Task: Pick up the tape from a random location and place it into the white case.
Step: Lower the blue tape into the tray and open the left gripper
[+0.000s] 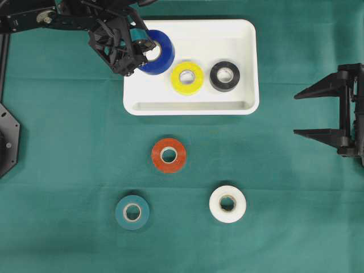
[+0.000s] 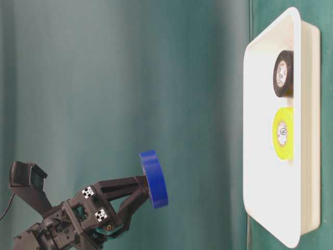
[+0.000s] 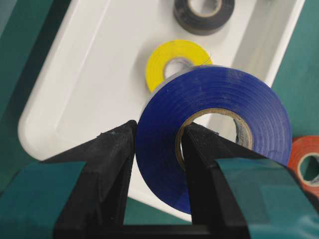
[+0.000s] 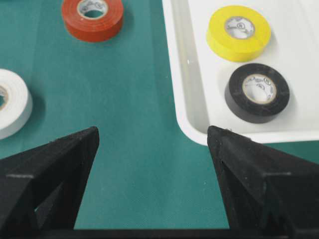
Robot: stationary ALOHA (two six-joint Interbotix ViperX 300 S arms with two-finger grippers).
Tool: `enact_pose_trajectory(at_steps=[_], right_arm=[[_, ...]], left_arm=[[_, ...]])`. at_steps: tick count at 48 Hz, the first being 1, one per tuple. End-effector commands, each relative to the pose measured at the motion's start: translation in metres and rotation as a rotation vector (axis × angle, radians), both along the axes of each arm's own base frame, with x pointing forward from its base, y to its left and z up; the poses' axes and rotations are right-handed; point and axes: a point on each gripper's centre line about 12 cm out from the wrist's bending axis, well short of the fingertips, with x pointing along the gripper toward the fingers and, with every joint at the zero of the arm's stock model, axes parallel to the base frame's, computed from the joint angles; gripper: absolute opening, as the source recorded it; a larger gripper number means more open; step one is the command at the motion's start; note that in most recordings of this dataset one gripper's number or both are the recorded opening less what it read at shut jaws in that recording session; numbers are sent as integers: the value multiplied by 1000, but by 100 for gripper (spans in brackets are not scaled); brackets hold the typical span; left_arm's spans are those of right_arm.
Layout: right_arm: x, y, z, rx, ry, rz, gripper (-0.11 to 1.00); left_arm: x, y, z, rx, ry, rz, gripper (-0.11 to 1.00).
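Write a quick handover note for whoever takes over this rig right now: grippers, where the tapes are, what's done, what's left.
Left gripper: shut on the blue tape, one finger through its core, held above the white case near its upper left corner, not yet released.
Right gripper: open, empty, parked beside the case.
Done: yellow tape and black tape lie in the case.
Left: drop the blue, then the red tape, teal tape and white tape, all on the cloth.

My left gripper (image 1: 138,54) hides the blue tape's (image 1: 157,52) near edge overhead. By that tape, wrist view crops the red roll (image 3: 308,162) and black roll (image 3: 203,15). White roll (image 4: 11,109) cropped in the right wrist view.
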Motion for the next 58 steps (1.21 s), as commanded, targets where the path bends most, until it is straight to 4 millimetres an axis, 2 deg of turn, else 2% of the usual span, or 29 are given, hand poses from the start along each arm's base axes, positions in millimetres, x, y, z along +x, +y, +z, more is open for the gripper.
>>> enact_pose_trajectory(at_steps=[1,7,13,29,38,48,58], right_arm=[[5,-1,9,-5,-24,-2,83],[5,-1,9,-5,-24,-2,83],[5,-1,9,-5,-24,-2,83],[4,-2,9,-6,-22,-4,83],[4,-2,9,-6,-22,-7,83],[4,-3,8,-6,-21,-9,83],[4,-3,9,-6,-22,-9,83]], left_arm=[[2,2,9,12,-28,2,26],[6,3,1,4,-10,2,26],[13,8,-17,-6,16,8,26],[25,31,-93,-44,101,47,26],[26,40,-125,-63,148,64,26],[23,47,-141,-73,166,81,26],[24,48,-141,-68,158,82,26]])
